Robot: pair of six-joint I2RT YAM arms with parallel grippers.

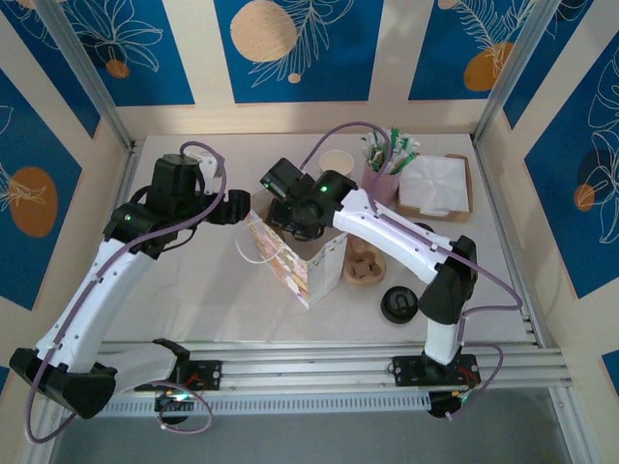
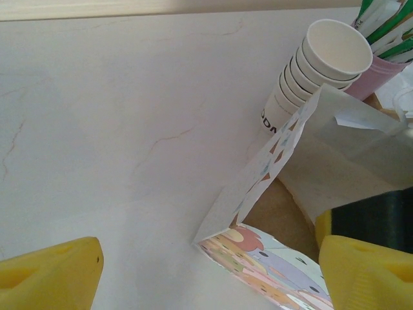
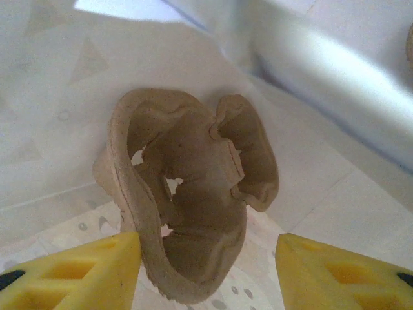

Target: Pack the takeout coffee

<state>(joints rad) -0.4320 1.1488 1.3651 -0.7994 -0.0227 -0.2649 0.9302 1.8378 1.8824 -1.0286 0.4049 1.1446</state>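
while left end effector (image 2: 210, 274) and right end effector (image 3: 206, 261) gape released, a pulp carrier (image 3: 187, 194) lies inside the bag (image 1: 295, 271).

**Pale worktop boxed in by blue-and-cream walls**

The worktop (image 1: 208, 290) is off-white with faint reddish veins, like marble. Three walls close it in: the back wall (image 1: 290, 48), the left wall (image 1: 39, 174) and the right wall (image 1: 580, 174). Each has cream panels alternating with deep blue ones printed with white leaf outlines and orange or peach discs. Slanted metal posts (image 1: 89, 82) stand at the two far corners. Silver rails (image 1: 319, 362) run along the near edge, and grey floor (image 1: 319, 440) lies below them. The light is even and the shadows are soft.
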